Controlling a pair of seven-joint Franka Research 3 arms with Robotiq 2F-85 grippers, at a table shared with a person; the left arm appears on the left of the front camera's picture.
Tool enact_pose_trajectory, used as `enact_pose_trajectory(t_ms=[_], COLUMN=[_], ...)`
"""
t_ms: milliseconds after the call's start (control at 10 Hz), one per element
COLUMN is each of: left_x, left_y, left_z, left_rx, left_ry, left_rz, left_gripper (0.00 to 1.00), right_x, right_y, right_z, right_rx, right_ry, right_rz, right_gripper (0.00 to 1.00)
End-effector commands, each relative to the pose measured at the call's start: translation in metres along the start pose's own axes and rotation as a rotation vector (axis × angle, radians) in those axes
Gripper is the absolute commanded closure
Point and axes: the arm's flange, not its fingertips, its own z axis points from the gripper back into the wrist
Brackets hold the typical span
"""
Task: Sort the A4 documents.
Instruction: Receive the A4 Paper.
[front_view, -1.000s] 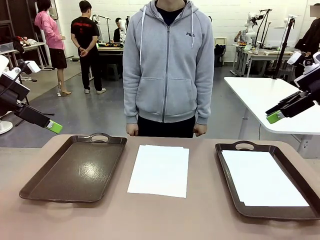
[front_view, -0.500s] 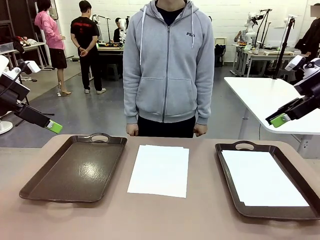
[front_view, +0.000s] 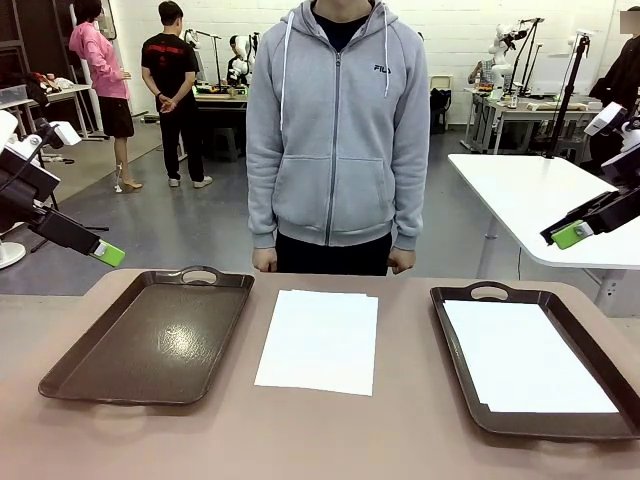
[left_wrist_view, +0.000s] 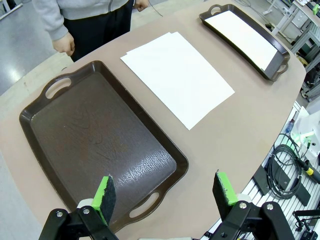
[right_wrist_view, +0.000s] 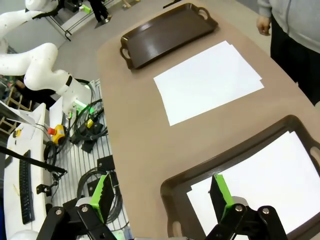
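A small stack of white A4 documents lies on the brown table between two dark brown trays; it also appears in the left wrist view and the right wrist view. More white sheets lie in the right tray, seen too from the right wrist. The left tray holds nothing. My left gripper hovers open off the table's left edge, above the left tray in its own view. My right gripper hangs open high at the right.
A person in a grey hoodie stands at the far edge, fists resting by the table. A white table stands behind on the right. Cables and rails lie beside the table.
My right gripper has drifted a little to the right and tilted slightly. The left arm, the sheets and the person have not moved.
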Motion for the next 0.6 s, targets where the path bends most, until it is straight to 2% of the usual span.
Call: enact_pose_trajectory(t_ms=[0, 500], left_x=[-0.0003, -0.0003], left_y=[0.0004, 0.0004], left_z=[-0.0001, -0.0001], left_rx=[-0.007, -0.007], left_ry=[-0.004, -0.004], left_rz=[0.001, 0.001], left_gripper=[0.00, 0.00], right_x=[0.0003, 0.0003], right_y=[-0.0005, -0.0005], right_z=[0.0014, 0.0014], right_rx=[-0.005, -0.005], right_ry=[-0.001, -0.001], right_rz=[0.001, 0.001], right_gripper=[0.00, 0.00])
